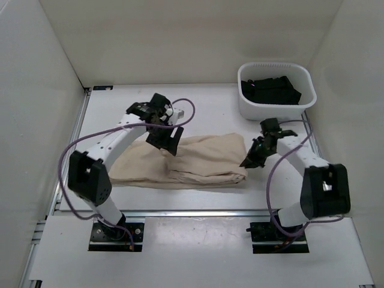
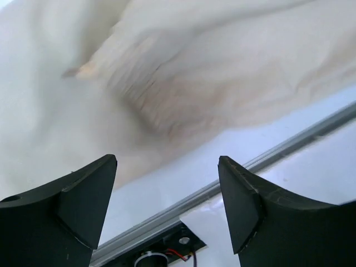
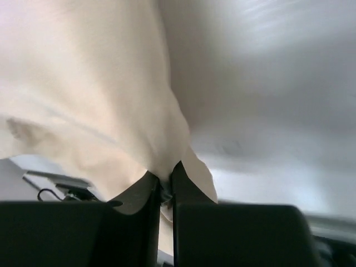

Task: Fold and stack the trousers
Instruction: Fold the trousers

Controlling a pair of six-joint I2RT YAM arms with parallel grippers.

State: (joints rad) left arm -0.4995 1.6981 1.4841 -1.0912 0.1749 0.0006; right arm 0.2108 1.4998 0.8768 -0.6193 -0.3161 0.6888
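At the right trousers (image 1: 204, 159) edge, right pincer (image 3: 165, 175) clamps cloth; left pincer (image 1: 171, 147) hangs open

Ahead of the spread black left claw (image 2: 167, 161), the soft beige cloth trousers (image 2: 183, 83) were cut off by the top and left edges, their gathered folds blurred. The cloth's edge was hidden between the pressed-together fingers of the black right claw (image 3: 166, 173), and all beyond was blurred. From above, the left claw hid the cloth beneath it.

Lab robot cell: white enclosure walls (image 1: 180, 36), aluminium rails (image 1: 180, 211), bolted arm bases (image 1: 114, 235).
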